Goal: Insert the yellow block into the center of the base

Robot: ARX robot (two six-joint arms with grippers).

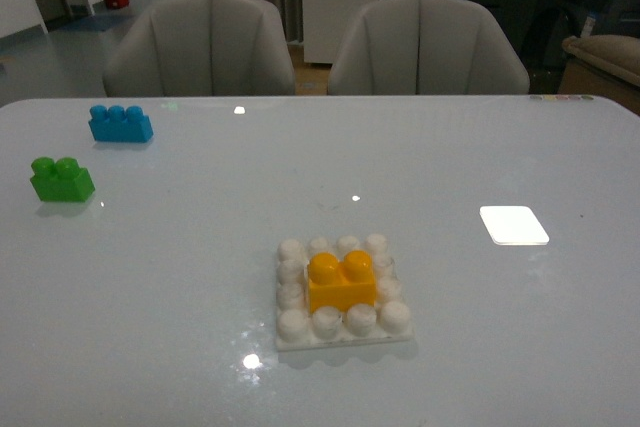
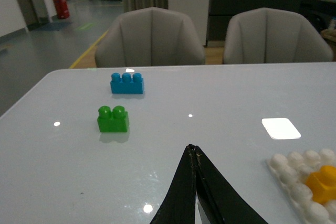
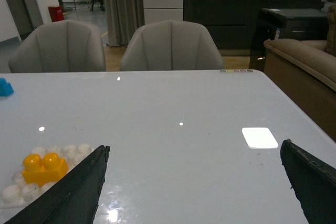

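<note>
Front view: the yellow block [image 1: 342,282] sits seated on the base [image 1: 341,293], in the middle of the stud grid, upright with both studs up; white studs ring it on all four sides. The base lies flat on the tabletop [image 1: 180,287], near the robot's side and roughly central. Neither arm appears in this view.

Left of the base and well apart from it: a green brick [image 1: 61,179] with two studs, and farther back a blue brick [image 1: 120,123] with three studs. The two bricks stand near each other but not touching. To the right of the base, a flat bright white rectangle [image 1: 514,225] shows on the tabletop. Two grey chairs [image 1: 200,45] stand behind the far edge.

Left wrist view: left tool [image 2: 195,192] has its dark fingers pressed together to a point, nothing between them, above bare tabletop.

Right wrist view: right tool [image 3: 194,182] stands wide, one finger [image 3: 73,190] at each side of the frame, nothing held
</note>
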